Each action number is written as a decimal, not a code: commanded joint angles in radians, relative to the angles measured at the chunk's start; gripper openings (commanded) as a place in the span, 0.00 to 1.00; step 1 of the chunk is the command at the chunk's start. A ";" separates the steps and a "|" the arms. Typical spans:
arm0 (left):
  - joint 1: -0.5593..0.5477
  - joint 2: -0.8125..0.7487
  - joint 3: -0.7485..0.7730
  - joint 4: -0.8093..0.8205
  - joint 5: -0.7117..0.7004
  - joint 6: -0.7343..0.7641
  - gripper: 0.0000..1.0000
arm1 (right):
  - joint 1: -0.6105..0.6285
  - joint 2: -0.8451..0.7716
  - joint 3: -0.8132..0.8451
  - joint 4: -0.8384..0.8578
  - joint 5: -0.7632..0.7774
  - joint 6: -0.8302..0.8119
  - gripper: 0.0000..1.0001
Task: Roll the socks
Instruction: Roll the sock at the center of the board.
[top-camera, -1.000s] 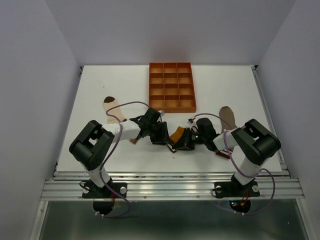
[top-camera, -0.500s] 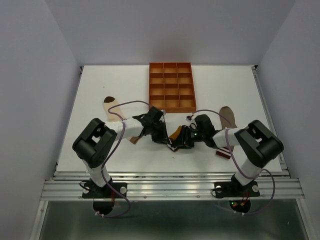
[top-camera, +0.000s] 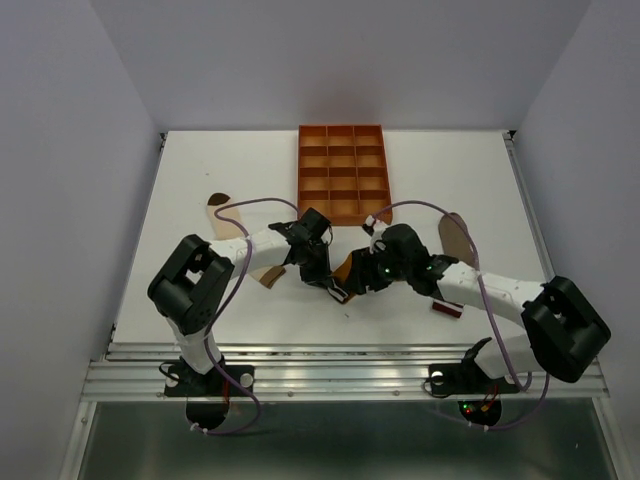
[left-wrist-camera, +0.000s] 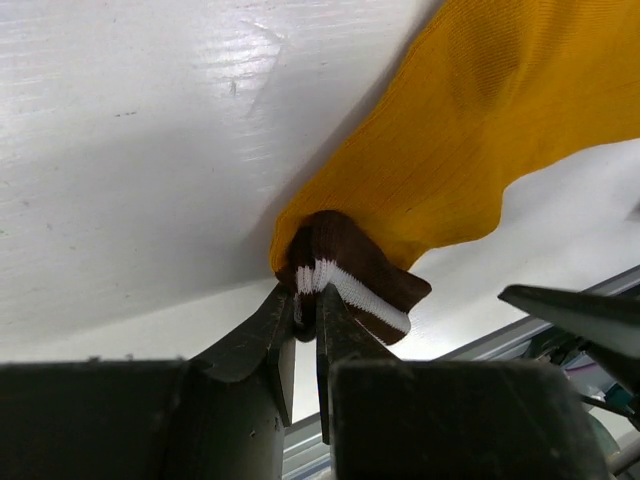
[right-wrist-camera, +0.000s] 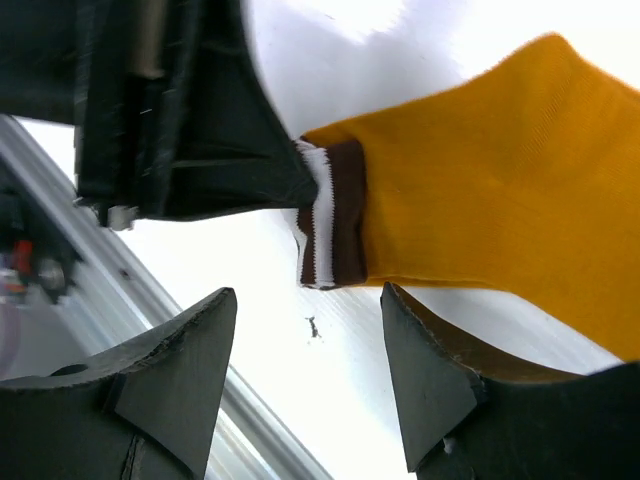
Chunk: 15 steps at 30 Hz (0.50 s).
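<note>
1. Lying on smooth white table (left-wrist-camera: 120, 150) between both arms: fine-knit mustard sock (left-wrist-camera: 470, 130).
2. Pinched tight in left gripper (left-wrist-camera: 305, 302): its bunched brown, white-striped cuff (left-wrist-camera: 355, 285).
3. Spread apart beside that cuff: dark wedge fingers (right-wrist-camera: 170, 370) of right gripper (right-wrist-camera: 308, 300).

From above, the yellow sock (top-camera: 347, 267) is a mere sliver: the left tool (top-camera: 326, 277) and right tool (top-camera: 362, 279) cover the rest, and their fingertips are too small to make out. The left arm (top-camera: 255, 247) hides the middle of the cream sock (top-camera: 218, 208) near the surface's (top-camera: 450, 170) left edge. The right arm (top-camera: 480, 288) crosses the taupe sock (top-camera: 456, 235) near the right edge. Both wrist views cut the yellow sock off: the left at top and right, the right at its right edge.
</note>
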<state>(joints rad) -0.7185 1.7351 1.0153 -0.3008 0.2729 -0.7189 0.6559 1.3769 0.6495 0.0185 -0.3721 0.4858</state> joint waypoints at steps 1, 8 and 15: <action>-0.002 0.007 0.035 -0.096 -0.003 0.010 0.00 | 0.138 -0.048 0.073 -0.083 0.195 -0.167 0.66; -0.002 0.012 0.057 -0.149 0.017 0.012 0.00 | 0.284 -0.016 0.127 -0.092 0.395 -0.265 0.66; -0.002 0.020 0.075 -0.182 0.040 0.013 0.00 | 0.405 0.056 0.170 -0.086 0.515 -0.334 0.65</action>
<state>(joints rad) -0.7185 1.7439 1.0508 -0.4210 0.2920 -0.7181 1.0096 1.4075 0.7696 -0.0731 0.0231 0.2218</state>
